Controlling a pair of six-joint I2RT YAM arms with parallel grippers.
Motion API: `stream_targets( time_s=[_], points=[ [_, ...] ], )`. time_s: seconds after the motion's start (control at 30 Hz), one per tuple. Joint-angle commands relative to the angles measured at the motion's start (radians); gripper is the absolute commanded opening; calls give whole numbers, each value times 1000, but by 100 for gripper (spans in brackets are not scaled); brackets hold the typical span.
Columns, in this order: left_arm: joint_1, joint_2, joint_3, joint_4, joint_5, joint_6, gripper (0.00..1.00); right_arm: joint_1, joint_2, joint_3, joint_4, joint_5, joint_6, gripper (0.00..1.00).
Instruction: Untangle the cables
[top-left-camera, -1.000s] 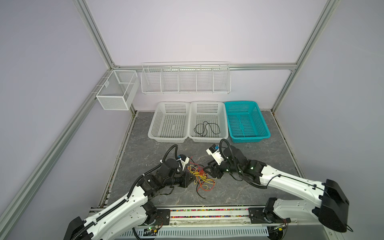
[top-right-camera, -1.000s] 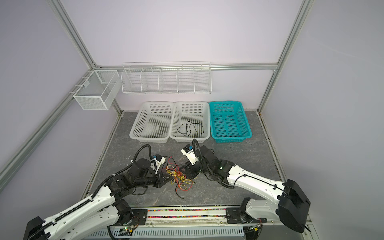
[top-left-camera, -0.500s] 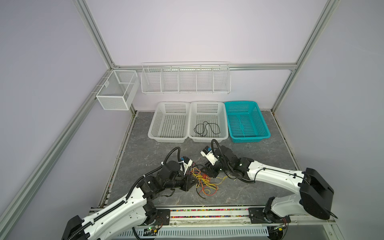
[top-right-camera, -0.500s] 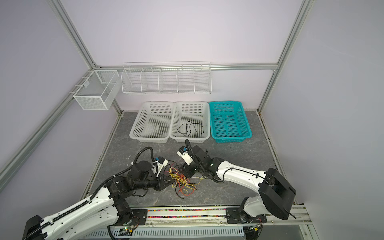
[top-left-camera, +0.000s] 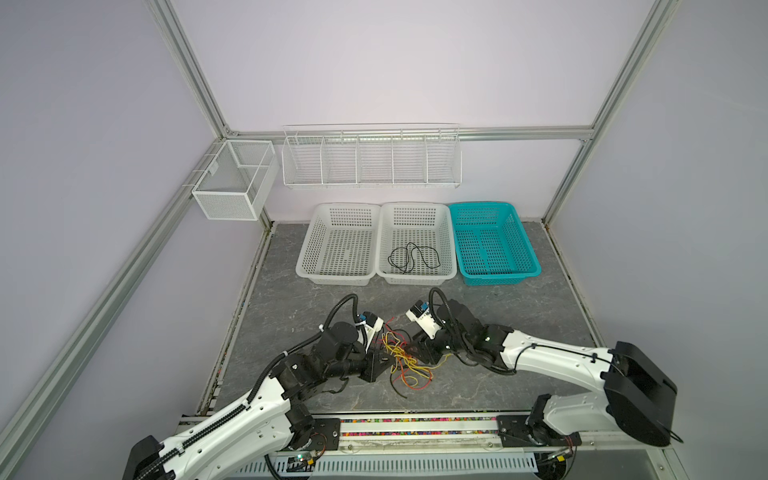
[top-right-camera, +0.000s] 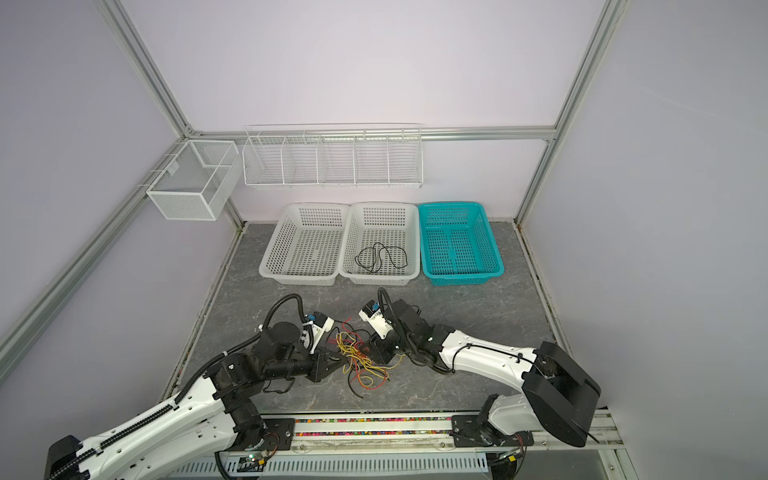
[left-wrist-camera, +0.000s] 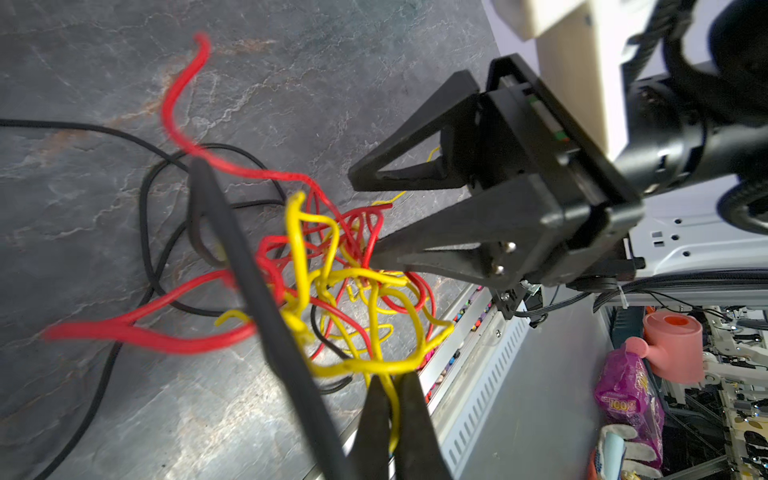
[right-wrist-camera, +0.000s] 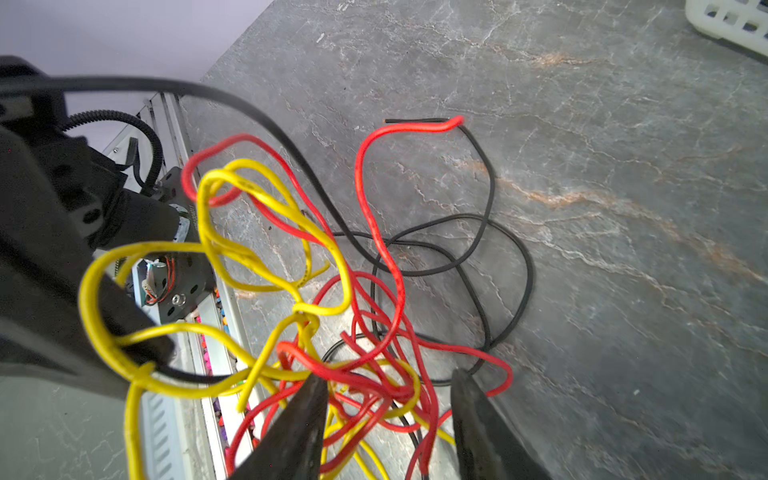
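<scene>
The cables (top-left-camera: 402, 358) (top-right-camera: 360, 360) form a red, yellow and black tangle on the grey floor between both grippers. My left gripper (left-wrist-camera: 390, 384) (top-left-camera: 384, 363) is shut on a yellow cable (left-wrist-camera: 376, 365), which holds part of the tangle up. A thin black cable (left-wrist-camera: 266, 299) crosses close in front of the left wrist camera. My right gripper (right-wrist-camera: 388, 384) (top-left-camera: 417, 353) is open. Its two fingers (right-wrist-camera: 299, 424) straddle red and yellow strands (right-wrist-camera: 374, 395) of the tangle. Black loops (right-wrist-camera: 490, 266) lie flat on the floor beyond. A separate black cable (top-left-camera: 413, 257) lies in the middle white basket (top-left-camera: 446, 241).
Three baskets line the back: a white basket (top-left-camera: 309, 253) on the left, the middle white one, and a teal basket (top-left-camera: 525, 245) on the right. Wire racks (top-left-camera: 372, 160) hang on the back wall. The front rail (top-left-camera: 415, 426) runs in front of the tangle.
The right arm has swung in and its gripper has moved slightly left into the tangle. The left gripper has shifted a little toward the front, still holding the yellow cable.
</scene>
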Motion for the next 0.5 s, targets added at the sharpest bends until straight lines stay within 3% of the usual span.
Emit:
stream_targets(
  time_s=[0.0, 0.27, 0.47],
  points=[
    [-4, -15, 35, 47, 30, 12, 0, -4, 49, 3, 69, -13, 25, 50],
    [-9, -43, 12, 79, 67, -3, 0, -4, 5, -5, 169, -18, 27, 42],
    [-8, -38, 17, 100, 75, -2, 0, 0, 30, -30, 260, -93, 39, 45]
  ],
)
